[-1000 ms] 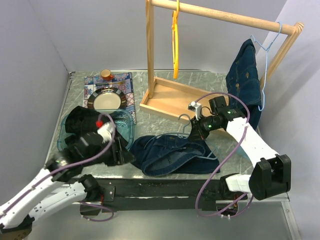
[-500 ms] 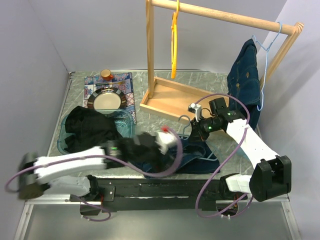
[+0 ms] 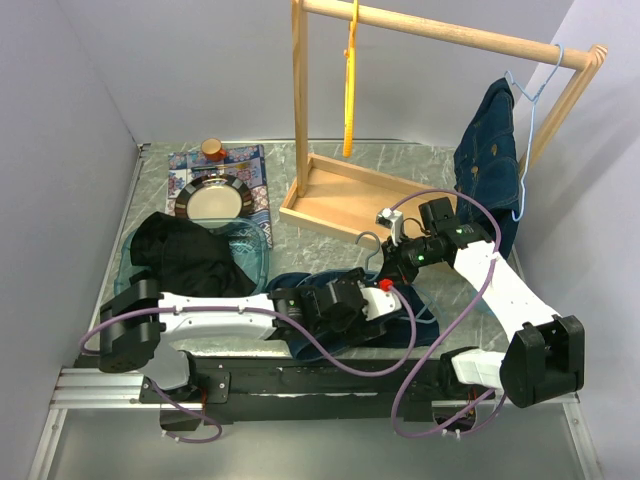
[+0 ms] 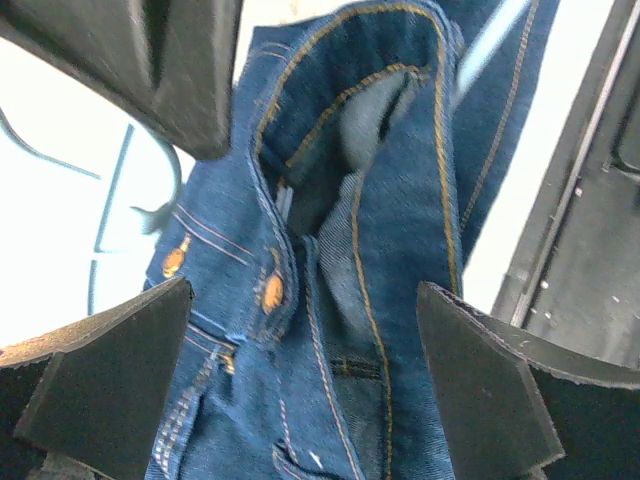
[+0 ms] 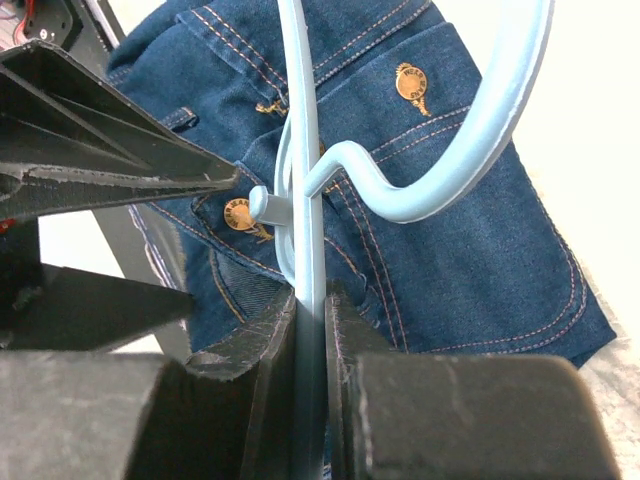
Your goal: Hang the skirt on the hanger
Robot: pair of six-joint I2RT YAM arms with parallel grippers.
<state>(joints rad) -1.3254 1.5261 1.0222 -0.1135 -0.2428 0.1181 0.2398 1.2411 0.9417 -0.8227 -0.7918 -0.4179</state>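
Nearest me, the left jaws are spread wide and grasp nothing. They hover over the denim skirt (image 4: 370, 250), whose buttoned waistband lies in the gap between them; I cannot tell whether either finger touches the cloth. The skirt lies crumpled on the tabletop (image 3: 400, 155) close to the front edge. Just beyond it, the right jaws are clenched on the shaft of a light blue hanger (image 5: 310, 150), held over the skirt with its hook curving out above the denim. Farther back stands a wooden rack (image 3: 300, 110), with another denim garment (image 3: 487, 150) hanging at its right end.
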